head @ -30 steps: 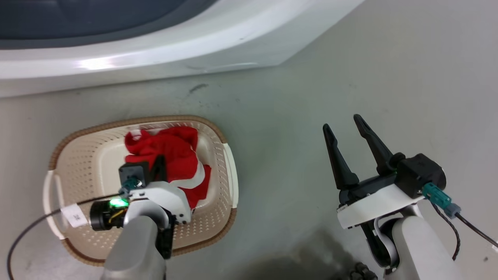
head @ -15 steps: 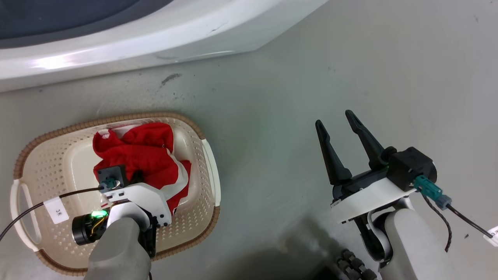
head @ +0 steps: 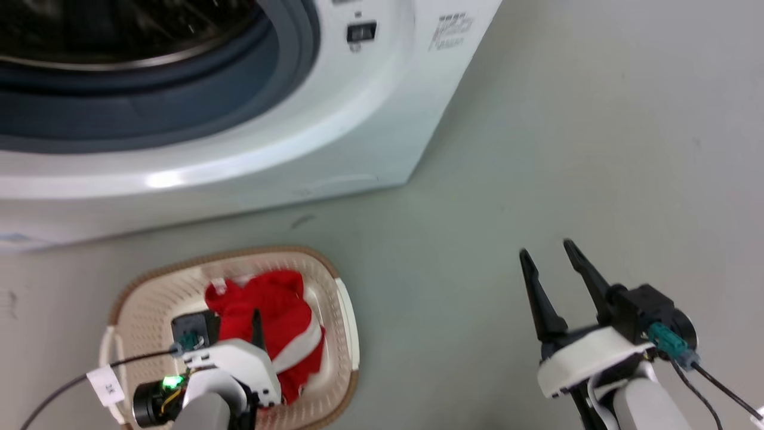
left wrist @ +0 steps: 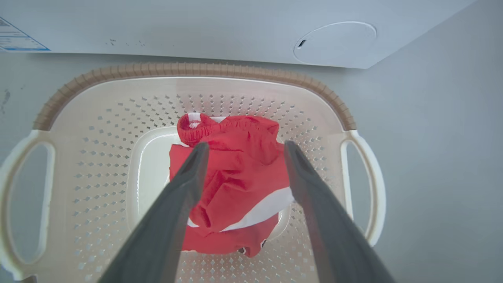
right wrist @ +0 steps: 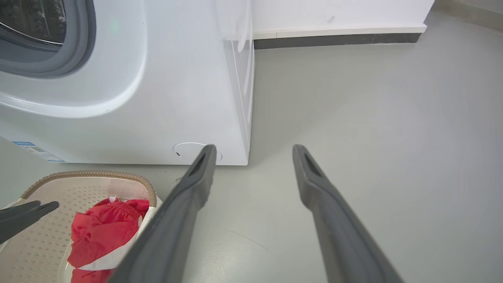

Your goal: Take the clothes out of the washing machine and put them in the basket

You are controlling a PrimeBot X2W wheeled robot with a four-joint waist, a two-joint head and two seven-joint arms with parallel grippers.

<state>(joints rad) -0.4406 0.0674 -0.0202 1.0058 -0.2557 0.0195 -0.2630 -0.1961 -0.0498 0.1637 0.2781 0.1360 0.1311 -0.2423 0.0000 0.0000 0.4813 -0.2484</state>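
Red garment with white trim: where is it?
The garment lies in the cream perforated basket, lower left of the head view, beneath the left hand, before the white washing machine.

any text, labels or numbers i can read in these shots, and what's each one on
"3" plus a second mark I cannot make out: white tag on a black cable.
Grey print on the washing machine front: blurred, unreadable.
Blue-edged sticker low on the machine: too small to read.
Dark marks on the clothes in the basket: too small to read.
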